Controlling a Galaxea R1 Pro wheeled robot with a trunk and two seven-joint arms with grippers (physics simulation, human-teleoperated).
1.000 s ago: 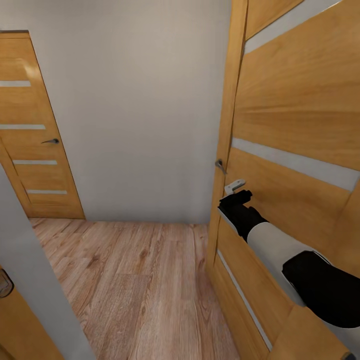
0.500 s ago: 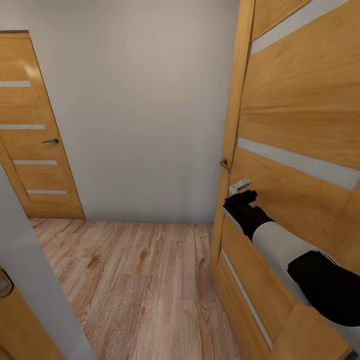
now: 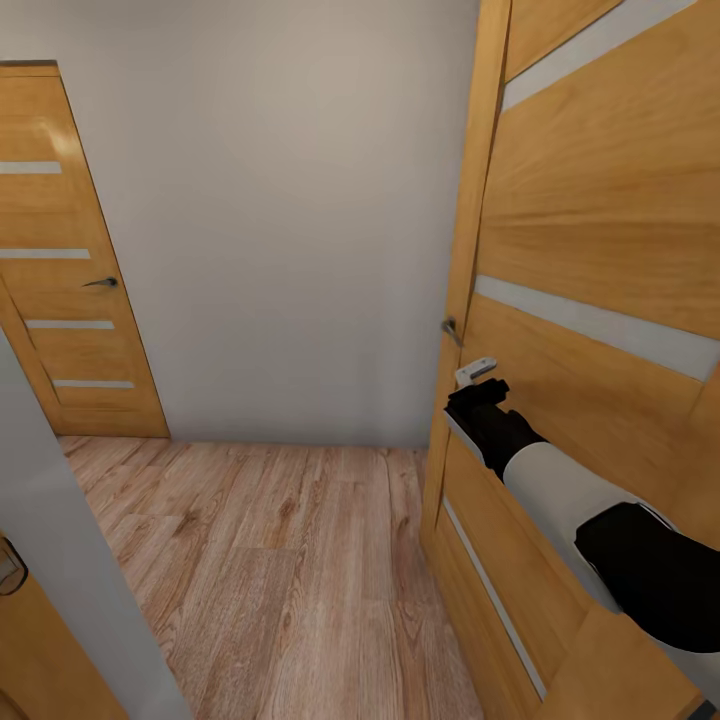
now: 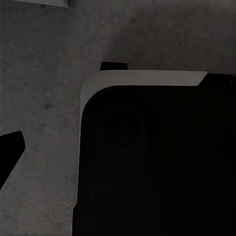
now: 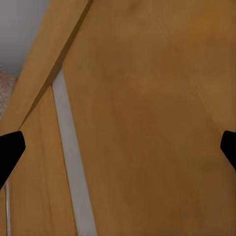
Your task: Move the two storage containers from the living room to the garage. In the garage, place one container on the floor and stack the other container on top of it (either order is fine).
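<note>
R fingers spread wide, empty, facing the door near its handle. L fingers: can't tell. Containers not in sight; hallway w/ plank floor. Judging: thin-walled, light, flexy — grip long rims, both arms.

Floor: light wood planks, grain running away from the camera toward the pale grey wall. Meets that wall's base; bounded by wooden doors on either side of it.
</note>
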